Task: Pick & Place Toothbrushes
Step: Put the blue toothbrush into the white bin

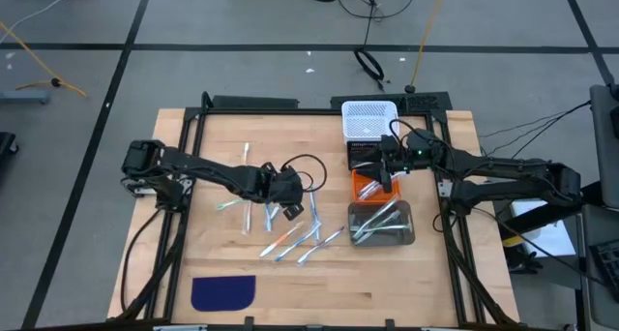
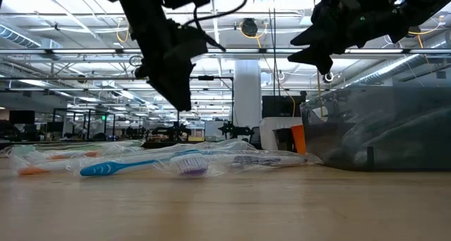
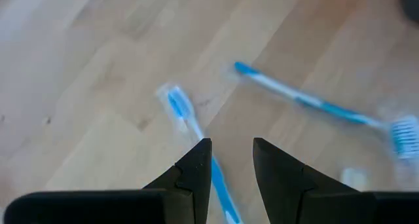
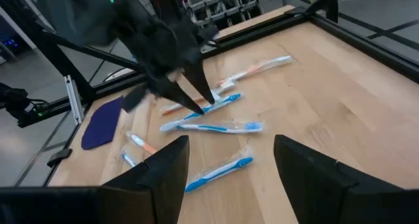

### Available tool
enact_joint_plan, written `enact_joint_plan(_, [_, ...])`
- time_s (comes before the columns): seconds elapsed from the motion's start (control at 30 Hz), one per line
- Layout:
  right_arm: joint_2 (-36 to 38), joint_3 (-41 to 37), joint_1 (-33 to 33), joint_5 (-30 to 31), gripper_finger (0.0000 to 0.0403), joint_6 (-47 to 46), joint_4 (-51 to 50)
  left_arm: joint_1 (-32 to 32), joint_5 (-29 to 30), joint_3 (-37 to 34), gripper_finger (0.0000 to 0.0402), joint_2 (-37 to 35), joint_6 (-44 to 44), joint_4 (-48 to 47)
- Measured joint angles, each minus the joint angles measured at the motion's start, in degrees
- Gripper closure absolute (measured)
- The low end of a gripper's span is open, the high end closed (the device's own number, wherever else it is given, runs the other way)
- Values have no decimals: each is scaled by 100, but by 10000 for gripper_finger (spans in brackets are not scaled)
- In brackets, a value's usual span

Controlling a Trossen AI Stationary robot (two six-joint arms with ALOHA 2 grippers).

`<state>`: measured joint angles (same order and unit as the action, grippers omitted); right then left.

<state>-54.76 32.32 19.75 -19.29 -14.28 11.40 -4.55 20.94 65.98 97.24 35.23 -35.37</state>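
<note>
Left claw point(image 3: 232, 160) hovered, fingers parted and empty, over a blue toothbrush point(image 3: 196, 129) among the loose toothbrushes point(image 1: 290, 236) on the desk point(image 1: 406, 283); pickup seemed underway, needing descent and closure. Right claw point(image 4: 229, 160) waited spread, empty, above the bin point(image 1: 382, 225).

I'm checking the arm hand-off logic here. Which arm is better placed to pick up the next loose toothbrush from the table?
Left. The left gripper hangs open right over the scattered toothbrushes, a blue one running between its fingers. The right gripper sits open over by the clear bin, away from them.
</note>
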Motion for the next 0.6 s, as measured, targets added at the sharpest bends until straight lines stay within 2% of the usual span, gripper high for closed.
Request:
enact_joint_plan(0.2, [0, 2, 0, 0, 188, 0, -3, 233, -195, -2, 286, 339, 336, -382])
enact_joint_plan(0.5, [0, 2, 0, -4, 188, 17, -5, 482, -974, -2, 286, 836, 401, -348])
enact_joint_plan(0.6, [0, 2, 0, -4, 188, 20, -5, 502, -1071, -2, 286, 990, 404, -332])
